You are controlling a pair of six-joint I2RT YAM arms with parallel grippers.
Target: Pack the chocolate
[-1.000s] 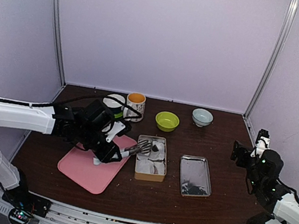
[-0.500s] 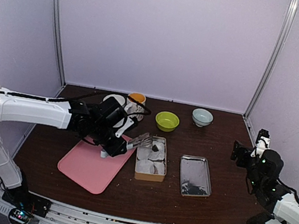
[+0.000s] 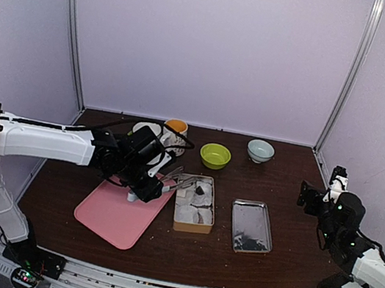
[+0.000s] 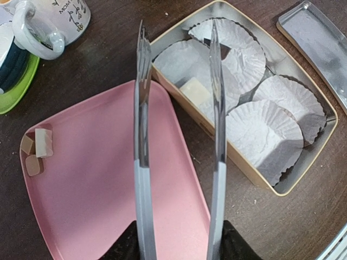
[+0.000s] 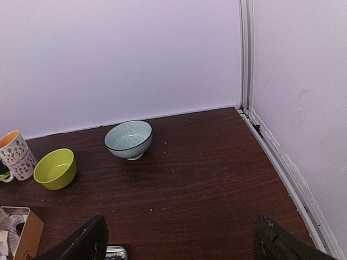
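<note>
My left gripper [image 4: 176,245] is half open on the handle end of long metal tongs [image 4: 142,135]. The tong arms stand spread apart over the left end of the gold tin [image 4: 255,176]. A whitish chocolate [image 4: 195,90] lies in a paper cup in the tin, between the tong tips and free of them. Three pale chocolates [image 4: 38,149] sit in the far corner of the pink tray [image 4: 97,189]. From above, the left gripper [image 3: 146,184] hangs over the tray's right edge, and a dark chocolate [image 3: 201,189] lies in the tin [image 3: 192,222]. My right gripper [image 5: 181,249] is open and holds nothing.
The tin's lid [image 3: 251,227] lies right of the tin. Along the back stand a printed mug [image 3: 174,135], a green bowl [image 3: 215,155] and a pale blue bowl [image 3: 260,151]. A green saucer [image 4: 13,81] is beside the mug.
The left arm moved the tongs a little over the tin. The tong arms have spread apart, and the whitish chocolate now lies in a paper cup. The right arm has not moved.
</note>
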